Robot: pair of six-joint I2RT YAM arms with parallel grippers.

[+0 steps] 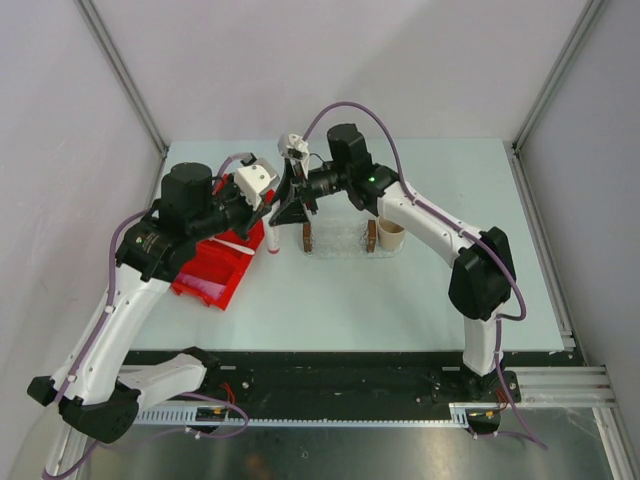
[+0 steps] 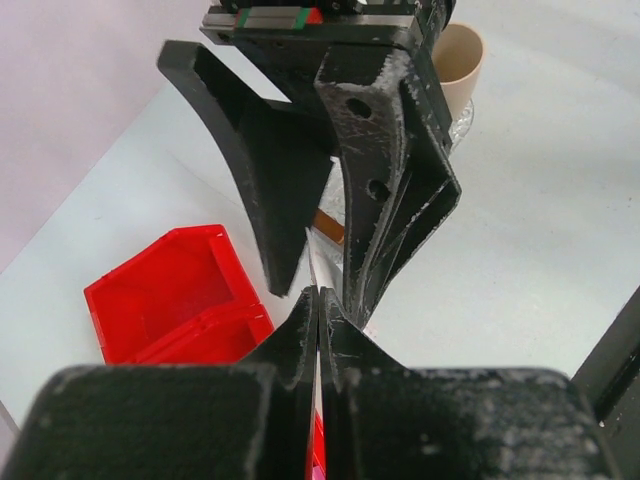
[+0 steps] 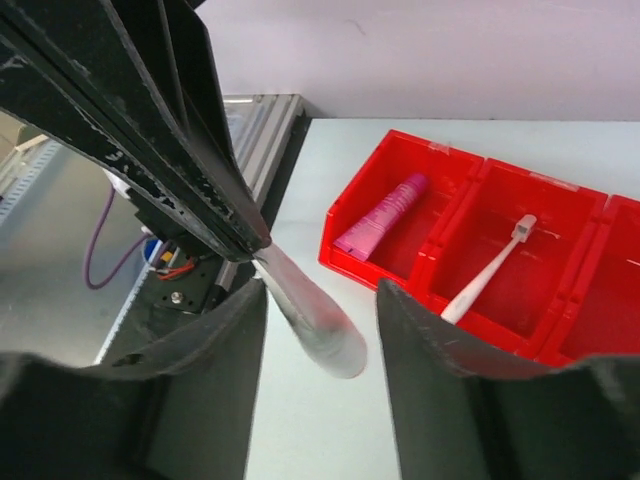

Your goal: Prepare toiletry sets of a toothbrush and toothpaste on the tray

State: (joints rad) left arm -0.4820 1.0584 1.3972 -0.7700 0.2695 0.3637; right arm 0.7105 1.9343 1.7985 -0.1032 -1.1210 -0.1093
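Gripping the toothpaste tube, the left tool has its fingers pressed together on the thin white end, just left of the clear tray. The right tool is spread, one finger on either side of the tube. A tan cup stands at the tray's right end. A red bin to the left holds a pink tube and a brush. The pale green worktop is enclosed by plain white walls and aluminium posts.
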